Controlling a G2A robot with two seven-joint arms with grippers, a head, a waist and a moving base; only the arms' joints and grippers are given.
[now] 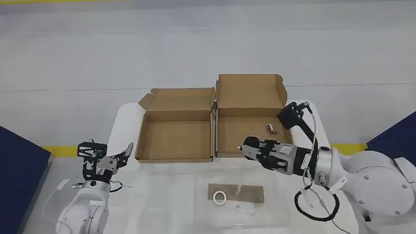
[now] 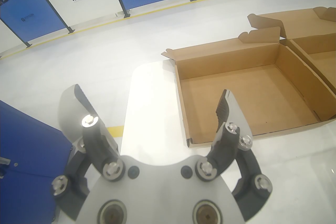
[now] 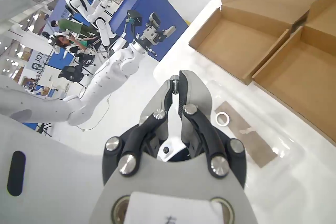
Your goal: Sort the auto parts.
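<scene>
Small screw (image 3: pixel 174 85): we find it pinched at the tips of the right claw (image 3: pixel 175 89), which is clamped on it above the near wall of the right box (image 1: pixel 231 127). A small dark part (image 1: pixel 271 129) lies inside that box. The left box (image 1: pixel 172 136) touches the right box's side. On the robot's side of the right box, a white ring (image 1: pixel 220 198) rests on a brown card (image 1: pixel 250 194) on the surface (image 1: pixel 162 195). The left claw (image 2: pixel 151 93) hangs with fingers wide apart, well away from the right box, past the left box.

Table (image 1: pixel 166 192), left box (image 1: pixel 174 140), right box (image 1: pixel 239 133), mat (image 1: pixel 251 194)
</scene>
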